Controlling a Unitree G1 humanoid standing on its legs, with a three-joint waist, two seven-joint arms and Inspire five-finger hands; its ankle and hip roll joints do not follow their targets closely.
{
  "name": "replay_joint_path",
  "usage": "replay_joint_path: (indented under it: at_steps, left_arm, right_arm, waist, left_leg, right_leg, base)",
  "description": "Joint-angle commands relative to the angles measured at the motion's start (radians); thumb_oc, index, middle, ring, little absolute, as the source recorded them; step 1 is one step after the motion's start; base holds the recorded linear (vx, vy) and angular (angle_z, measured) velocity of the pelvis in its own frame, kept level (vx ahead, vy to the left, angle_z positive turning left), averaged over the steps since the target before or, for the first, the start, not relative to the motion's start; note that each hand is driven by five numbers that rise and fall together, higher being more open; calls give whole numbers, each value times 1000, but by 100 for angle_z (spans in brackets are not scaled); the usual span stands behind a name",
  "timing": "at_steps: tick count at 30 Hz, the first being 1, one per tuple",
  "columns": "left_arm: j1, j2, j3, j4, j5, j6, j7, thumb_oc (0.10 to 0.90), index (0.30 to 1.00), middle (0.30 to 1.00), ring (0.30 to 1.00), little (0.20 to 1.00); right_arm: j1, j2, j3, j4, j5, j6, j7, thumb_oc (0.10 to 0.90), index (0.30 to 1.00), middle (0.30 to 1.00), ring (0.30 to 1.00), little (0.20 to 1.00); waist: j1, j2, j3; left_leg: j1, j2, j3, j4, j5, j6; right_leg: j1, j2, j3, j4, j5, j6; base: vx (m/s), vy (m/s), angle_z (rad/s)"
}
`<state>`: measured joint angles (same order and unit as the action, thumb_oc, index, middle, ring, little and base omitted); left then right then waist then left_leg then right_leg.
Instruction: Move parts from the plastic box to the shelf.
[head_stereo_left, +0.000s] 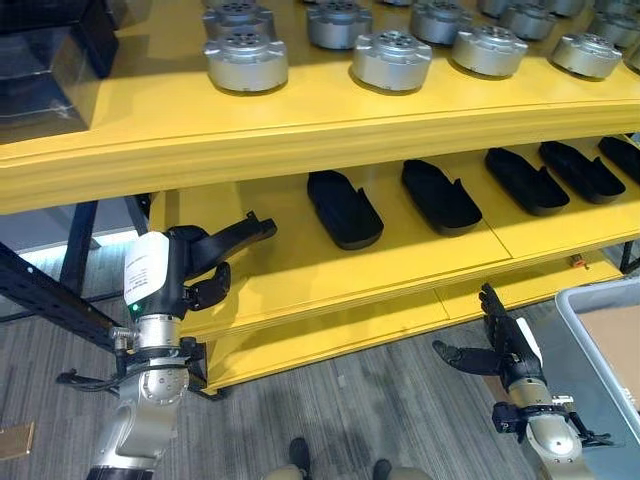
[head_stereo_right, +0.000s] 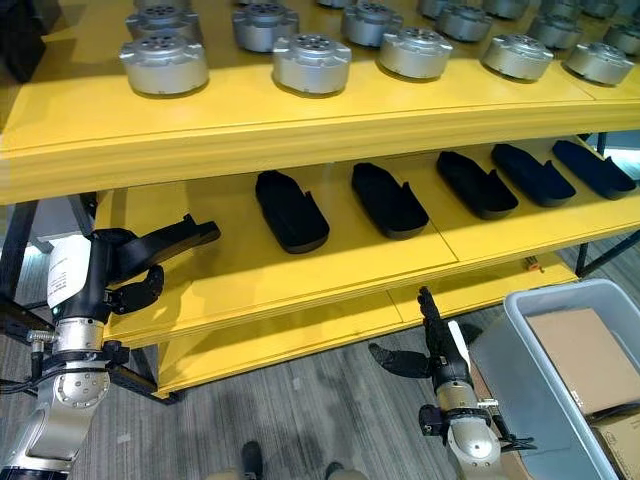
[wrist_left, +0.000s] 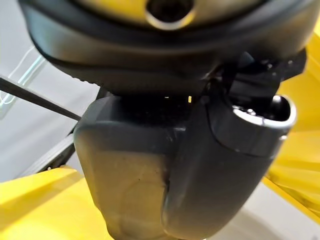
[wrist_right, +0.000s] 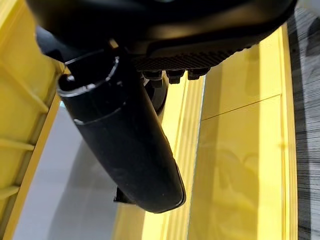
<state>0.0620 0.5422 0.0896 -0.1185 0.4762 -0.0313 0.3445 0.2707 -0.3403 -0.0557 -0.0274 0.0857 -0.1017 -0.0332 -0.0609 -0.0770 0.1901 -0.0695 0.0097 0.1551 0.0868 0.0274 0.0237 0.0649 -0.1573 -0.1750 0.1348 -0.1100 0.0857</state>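
Observation:
Several black moulded parts lie in a row on the yellow shelf's middle board (head_stereo_left: 280, 275); the leftmost black part (head_stereo_left: 343, 208) is nearest my left hand. My left hand (head_stereo_left: 205, 258) hovers at the board's left front edge, closed on another black moulded part, which sticks out toward the shelf. My right hand (head_stereo_left: 505, 342) hangs lower, in front of the bottom board, fingers straight up, thumb out, open and holding nothing. The grey plastic box (head_stereo_right: 520, 380) stands on the floor just right of my right hand, with cardboard (head_stereo_right: 580, 355) inside it.
Several round silver metal parts (head_stereo_left: 246, 60) stand on the top board (head_stereo_left: 300, 140). A dark case (head_stereo_left: 45, 60) sits at that board's far left. A black frame bar (head_stereo_left: 50, 295) runs behind my left arm. Grey floor lies before the shelf.

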Motion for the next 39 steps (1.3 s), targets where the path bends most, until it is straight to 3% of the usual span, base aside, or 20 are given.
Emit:
replay_joint_path:
  at_steps: [1,11,18,23,29,33,39]
  left_arm:
    - [-43,63,83,-115,-3,-67,77,400,300,300,300,300]
    - [-27,58,98,-102,-1,-52,84,400,300,300,300,300]
    - [-120,79,59,10,46,0,113,400,300,300,300,300]
    - [-257,120,29,124,86,66,169,400,300,300,300,300]
    - [-415,195,27,250,118,156,213,400,300,300,300,300]
    - [-456,227,18,300,149,193,203,400,300,300,300,300]
    - [-543,254,-11,381,191,246,179,400,300,300,300,300]
  right_arm:
    - [-55,-35,-49,-63,-23,-77,-26,900,1000,1000,1000,1000]
    - [-76,-35,-40,-59,-33,-74,-28,900,1000,1000,1000,1000]
    - [-113,-47,-11,-51,-31,-71,-22,900,1000,1000,1000,1000]
    - [-167,-78,10,-70,-13,-71,-17,900,1000,1000,1000,1000]
    - [-229,-117,11,-106,28,-63,-19,900,1000,1000,1000,1000]
    - [-241,-124,19,-123,31,-57,-10,900,1000,1000,1000,1000]
    - [-234,-142,34,-145,26,-44,9,900,1000,1000,1000,1000]
  waist:
    - [-10,-16,-109]
    - [6,-28,-115]
    - [3,-29,-94]
    - [-8,-27,-29]
    - [-27,4,-4]
    - [-35,14,-5]
    - [-50,23,-14]
  left_leg:
    - [-22,128,-2,141,-143,-58]
    - [-33,114,-22,160,-155,-53]
    - [-86,121,-43,227,-165,-63]
    - [-231,132,-78,369,-185,-66]
    - [-472,133,-125,580,-239,-57]
    - [-531,135,-141,652,-286,-60]
    - [-593,139,-159,691,-296,-63]
  right_leg:
    - [-25,-78,-35,30,20,66]
    - [-25,-89,-54,57,9,66]
    - [-68,-89,-62,118,-22,59]
    - [-207,-101,-61,266,-50,50]
    - [-449,-122,-41,509,-147,11]
    - [-517,-121,-25,589,-203,4]
    - [-588,-114,-16,648,-243,-12]
  base:
    - [0,0,0]
    - [-10,28,9]
    - [-54,-3,8]
    - [-177,-6,15]
    - [-158,31,14]
    - [24,-4,-2]
    - [-5,-3,-2]
